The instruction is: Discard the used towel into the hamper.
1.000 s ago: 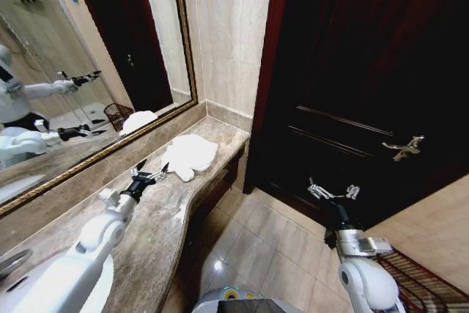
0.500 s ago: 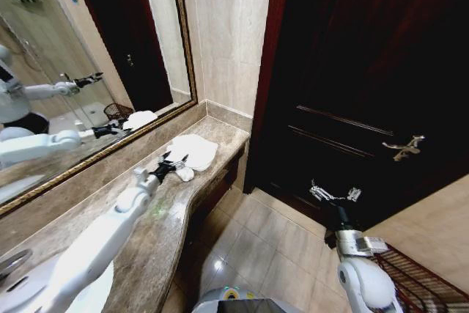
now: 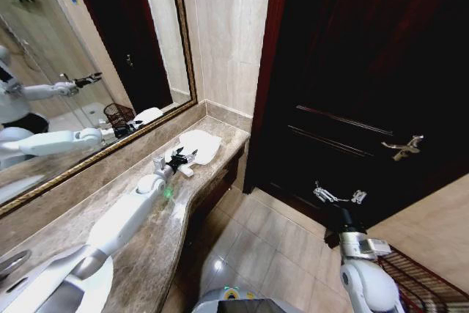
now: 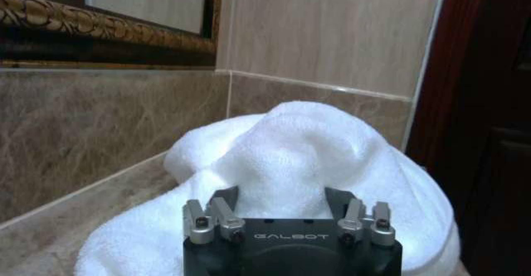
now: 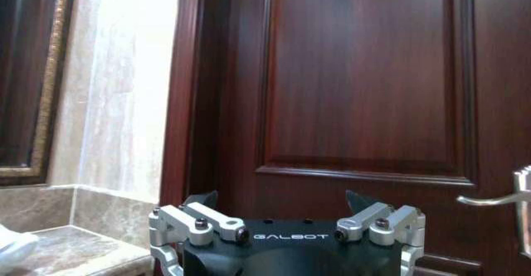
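My left gripper (image 3: 182,157), jaws wide, at towel (image 3: 198,144) mid-frame on tabletop (image 3: 146,247). Risk: pinching one fold, towel slips free. Right gripper (image 3: 337,196) spread, idle lower right.

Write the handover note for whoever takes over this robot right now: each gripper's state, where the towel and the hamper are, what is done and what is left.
Left gripper: jaws open, stretched out along the counter, at the near edge of the white towel, not yet closed on it.
Right gripper: jaws open, holding nothing, parked low in front of the dark door.
Towel: bunched at the far end of the counter, by the wall corner.
Hamper: seen as a reflection in the mirror; it stands on the floor at the lower right, beside the right arm.
Done: the reach to the towel.
Left: grasp, lift, carry to the hamper, drop in.
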Controlling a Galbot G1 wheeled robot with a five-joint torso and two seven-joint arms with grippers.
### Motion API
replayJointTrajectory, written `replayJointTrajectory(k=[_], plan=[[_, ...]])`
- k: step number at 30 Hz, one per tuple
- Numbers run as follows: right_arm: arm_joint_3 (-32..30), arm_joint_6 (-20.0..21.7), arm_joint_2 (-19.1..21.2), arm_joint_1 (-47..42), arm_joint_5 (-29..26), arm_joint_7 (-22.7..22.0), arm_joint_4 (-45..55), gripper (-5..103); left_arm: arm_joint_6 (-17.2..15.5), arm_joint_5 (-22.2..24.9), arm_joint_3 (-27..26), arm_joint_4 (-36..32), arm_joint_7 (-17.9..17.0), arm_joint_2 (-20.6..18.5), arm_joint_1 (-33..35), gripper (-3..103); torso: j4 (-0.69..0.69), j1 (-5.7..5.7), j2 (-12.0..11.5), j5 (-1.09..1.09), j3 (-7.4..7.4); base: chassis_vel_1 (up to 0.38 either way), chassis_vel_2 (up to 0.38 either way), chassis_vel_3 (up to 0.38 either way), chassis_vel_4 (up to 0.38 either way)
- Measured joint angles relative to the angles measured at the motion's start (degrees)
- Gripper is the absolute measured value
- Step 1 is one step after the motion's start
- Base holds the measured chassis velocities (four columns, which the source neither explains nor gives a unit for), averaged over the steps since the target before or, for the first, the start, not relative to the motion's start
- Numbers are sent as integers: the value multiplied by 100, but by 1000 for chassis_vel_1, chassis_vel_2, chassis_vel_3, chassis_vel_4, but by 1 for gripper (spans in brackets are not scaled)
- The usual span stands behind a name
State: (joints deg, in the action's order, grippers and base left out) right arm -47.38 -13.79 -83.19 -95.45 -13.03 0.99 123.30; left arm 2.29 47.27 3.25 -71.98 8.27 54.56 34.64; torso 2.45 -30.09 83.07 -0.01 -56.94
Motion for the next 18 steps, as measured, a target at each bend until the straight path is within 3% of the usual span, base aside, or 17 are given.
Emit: replayJointTrajectory(k=[3, 4, 7, 9, 13, 18], plan=[[70, 39, -12, 85, 142, -299, -13, 100, 25, 2, -34, -81, -4, -3, 73, 66, 0, 1, 1, 1, 0, 0, 0, 0, 0], [93, 66, -12, 128, 147, -357, -13, 100, 32, -1, -49, -86, -15, 0, 100, 58, 1, 0, 1, 1, 0, 0, 0, 0, 0], [89, 65, 0, 137, 140, -282, -16, 100, 33, 8, -67, -87, -33, 6, 126, 50, 0, 0, 1, 1, 0, 0, 0, 0, 0], [89, 62, 5, 136, 126, -263, -17, 100, 33, 11, -71, -91, -35, 4, 130, 50, 0, 0, 1, 1, 0, 0, 0, 0, 0], [80, 13, 6, 122, 64, -199, -27, 100, 14, 11, -73, -112, -78, -35, 140, 34, 0, 0, 1, 1, 0, 0, 0, 0, 0], [81, -18, 0, 111, 50, -192, -45, 100, 3, 6, -74, -136, -92, -54, 156, 26, 0, 0, 1, 1, 0, 0, 0, 0, 0]])
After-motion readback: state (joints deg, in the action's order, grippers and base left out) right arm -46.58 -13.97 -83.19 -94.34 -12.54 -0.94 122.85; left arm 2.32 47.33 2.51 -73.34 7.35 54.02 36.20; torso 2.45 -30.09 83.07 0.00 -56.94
